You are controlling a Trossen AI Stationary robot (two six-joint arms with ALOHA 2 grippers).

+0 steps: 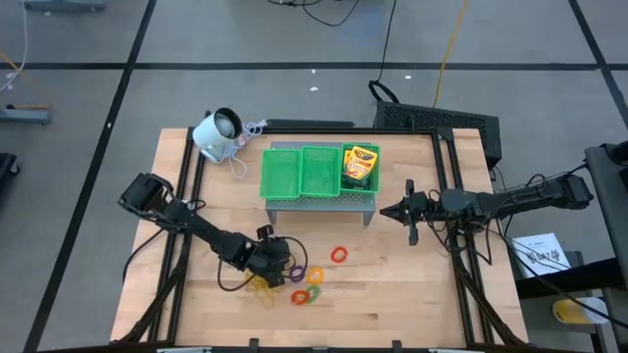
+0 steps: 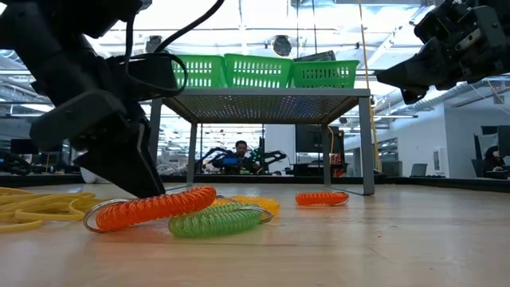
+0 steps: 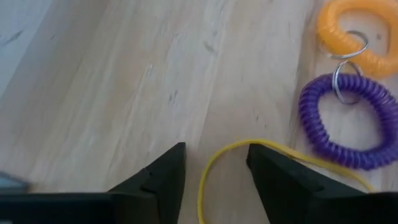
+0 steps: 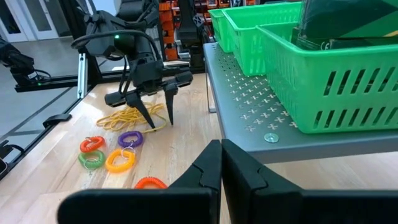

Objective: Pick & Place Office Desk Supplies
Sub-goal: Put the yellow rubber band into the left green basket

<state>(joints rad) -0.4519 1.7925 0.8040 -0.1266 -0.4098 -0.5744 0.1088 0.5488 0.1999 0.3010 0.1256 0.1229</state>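
Observation:
My left gripper is open and points down at the table. Its fingers stand on either side of one yellow loop of the rubber bands, whose tangle lies near the front edge. From the right wrist view the gripper stands over the tangle. The purple ring and the orange ring lie just beyond the gripper; red, red-orange and green rings lie nearby. The crayon boxes sit in the tray's right compartment. My right gripper is shut and hovers right of the stand.
The green three-part tray stands on a grey perforated metal stand at the table's far middle. A white round-headed device with a cord sits at the far left corner. Bare wood shows at the near right.

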